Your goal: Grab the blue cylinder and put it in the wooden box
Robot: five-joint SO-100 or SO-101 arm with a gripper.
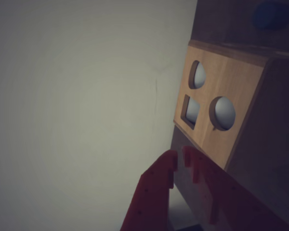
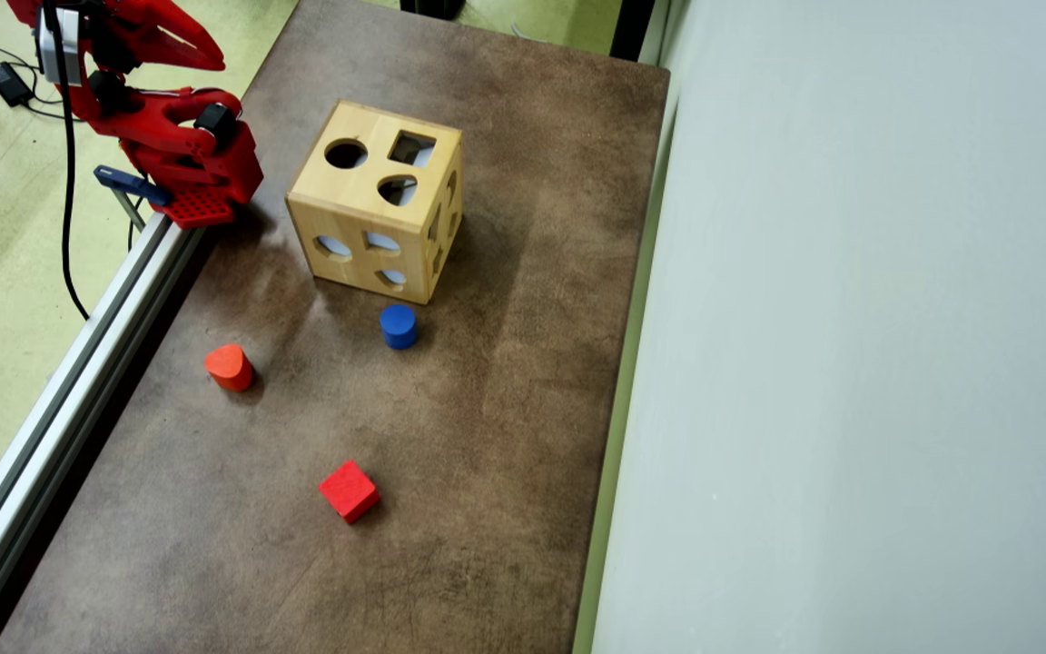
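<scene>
While standing upright on the brown table (image 2: 505,381), blue cylinder (image 2: 398,325) well apart from the claw (image 1: 179,155), just beside the wooden box (image 2: 376,211). Box between claw and cylinder in the overhead view. Claw nearly closed, tips a narrow gap apart, holding nothing, raised near the box. Farther off: orange-red rounded block (image 2: 229,367), red cube (image 2: 349,490).

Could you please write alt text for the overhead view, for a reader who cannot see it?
A blue cylinder stands on a brown table just below a wooden box with shape cut-outs. An orange-red rounded block and a red cube lie nearer the bottom; the red arm sits folded at upper left.
</scene>
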